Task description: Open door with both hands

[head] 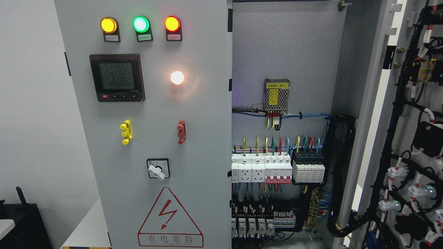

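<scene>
A grey electrical cabinet fills the head view. Its left door [148,138] is closed and carries three lit lamps [141,24], a digital meter [117,77], a glowing white lamp [177,77], a yellow handle [126,132], a red handle [181,131], a rotary switch [157,168] and a red high-voltage warning triangle [169,218]. The right door [412,138] is swung wide open, its wired inner face showing at the far right. Inside are breakers [277,167] and a small power supply [276,91]. Neither robot hand shows.
A white wall [31,121] lies left of the cabinet. A black object [20,221] sits at the lower left. Black cable bundles [341,180] run down the cabinet's right inner edge by the hinge side.
</scene>
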`<state>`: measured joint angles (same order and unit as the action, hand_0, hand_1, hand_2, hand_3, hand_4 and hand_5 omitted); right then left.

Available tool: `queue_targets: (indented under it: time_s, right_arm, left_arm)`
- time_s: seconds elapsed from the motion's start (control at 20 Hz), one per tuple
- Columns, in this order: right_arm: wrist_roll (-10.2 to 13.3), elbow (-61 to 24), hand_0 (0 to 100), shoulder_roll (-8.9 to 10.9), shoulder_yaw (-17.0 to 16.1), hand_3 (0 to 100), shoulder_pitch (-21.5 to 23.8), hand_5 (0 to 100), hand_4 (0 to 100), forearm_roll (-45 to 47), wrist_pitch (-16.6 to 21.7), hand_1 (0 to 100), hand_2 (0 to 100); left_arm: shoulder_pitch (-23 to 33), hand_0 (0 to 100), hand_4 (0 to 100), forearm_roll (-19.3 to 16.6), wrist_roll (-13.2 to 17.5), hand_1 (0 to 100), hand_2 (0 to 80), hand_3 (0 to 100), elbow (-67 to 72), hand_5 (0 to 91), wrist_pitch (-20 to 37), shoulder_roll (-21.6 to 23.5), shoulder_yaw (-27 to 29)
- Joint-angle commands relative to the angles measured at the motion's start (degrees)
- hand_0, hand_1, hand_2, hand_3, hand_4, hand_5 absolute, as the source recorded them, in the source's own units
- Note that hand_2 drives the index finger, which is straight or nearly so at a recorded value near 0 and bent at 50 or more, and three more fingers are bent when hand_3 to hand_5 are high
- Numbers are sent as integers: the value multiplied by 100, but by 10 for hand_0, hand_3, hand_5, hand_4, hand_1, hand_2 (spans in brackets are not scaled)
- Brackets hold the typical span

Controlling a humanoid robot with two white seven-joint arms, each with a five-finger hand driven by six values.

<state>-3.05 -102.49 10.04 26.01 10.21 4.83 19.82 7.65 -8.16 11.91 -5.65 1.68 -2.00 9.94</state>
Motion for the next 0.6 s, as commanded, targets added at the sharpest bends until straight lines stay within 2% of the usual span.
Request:
queue_targets:
  time_s: [0.0,0.15,0.35,0.55]
  right_arm:
    - [6,-17,0,-318,-368,0,-397,0,0,9,-328,0,0]
    - [6,-17,0,-389,-422,0,-616,0,0,237,-566,0,0]
    - [15,-17,0,-485,-544,0,-977,0,0,554,-1102,0,0]
    - [15,10,0,-582,-598,0,-1223,0,0,580,-1296,0,0]
  left_arm:
    - [0,0,32,-2,4,0,0,0,2,0,-1,-3,-10]
    - [0,0,32,-2,4,0,0,0,2,0,-10,-3,-10]
    - [0,0,31,-2,4,0,0,0,2,0,-10,-3,-10]
    - [0,0,32,-2,4,0,0,0,2,0,-10,-3,-10]
